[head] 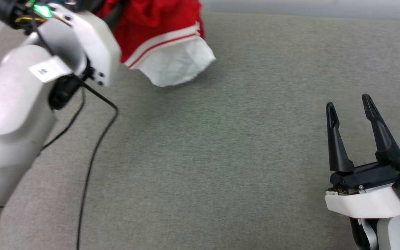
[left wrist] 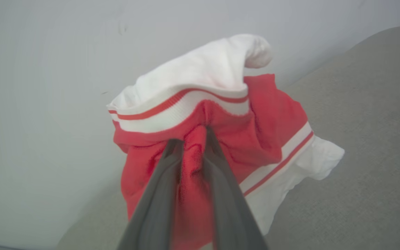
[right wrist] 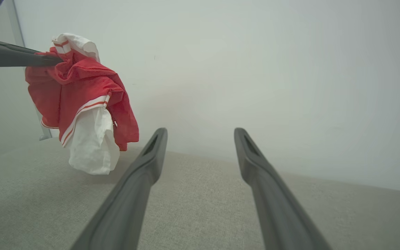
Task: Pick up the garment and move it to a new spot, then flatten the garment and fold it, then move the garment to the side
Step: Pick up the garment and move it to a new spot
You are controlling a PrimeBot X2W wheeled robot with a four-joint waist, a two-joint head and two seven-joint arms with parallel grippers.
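left gripper (left wrist: 190, 137) clamped on shirt (head: 158, 38), hanging at 11 o'clock; right gripper (head: 348, 101) apart, idle; best: lower slowly, release once sleeve rests

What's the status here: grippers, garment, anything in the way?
Left gripper shut on the garment, which hangs bunched over the grey surface. Right gripper open, empty. Black cable dangles at left, clear of the garment.

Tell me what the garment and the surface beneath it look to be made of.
The garment: soft, matte knit cloth, likely cotton or a blend; it bunches and hangs in limp folds, with ribbed striped trim. The grey surface: matte woven fabric, upholstery-like, judging by its fine weave grain.
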